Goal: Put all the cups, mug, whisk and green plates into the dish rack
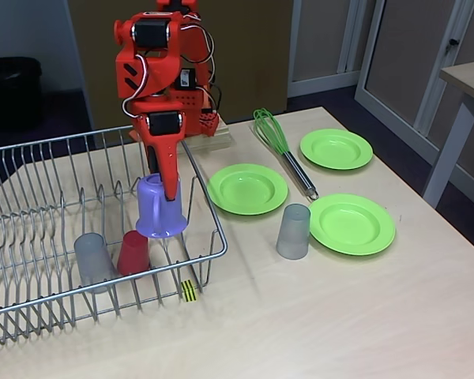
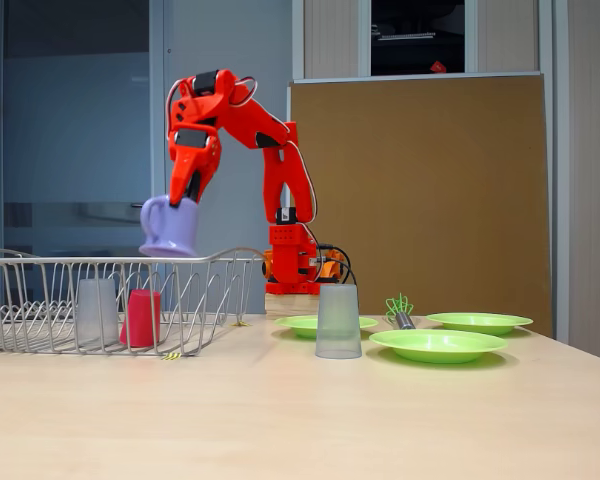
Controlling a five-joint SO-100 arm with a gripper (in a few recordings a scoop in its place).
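Gripper (image 1: 171,192) grips mug (image 1: 159,207) above rack (image 1: 31,237); 2 cups (image 1: 133,253) below.

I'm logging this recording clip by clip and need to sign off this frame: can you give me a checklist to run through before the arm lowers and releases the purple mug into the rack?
1. Grip: orange gripper shut on the upright lilac plastic mug: ok.
2. Position: mug inside the outline of the silver wire dish rack: ok.
3. Height: mug above the rack's top rail in a fixed view: ok.
4. Landing spot: red plastic tumbler and grey translucent tumbler stand nearer the rack's front; gap to the mug: cannot tell.
5. Mug level: slightly tilted: not ok.
6. Left on the table: second grey tumbler, green whisk, three lime-green plates: not ok.
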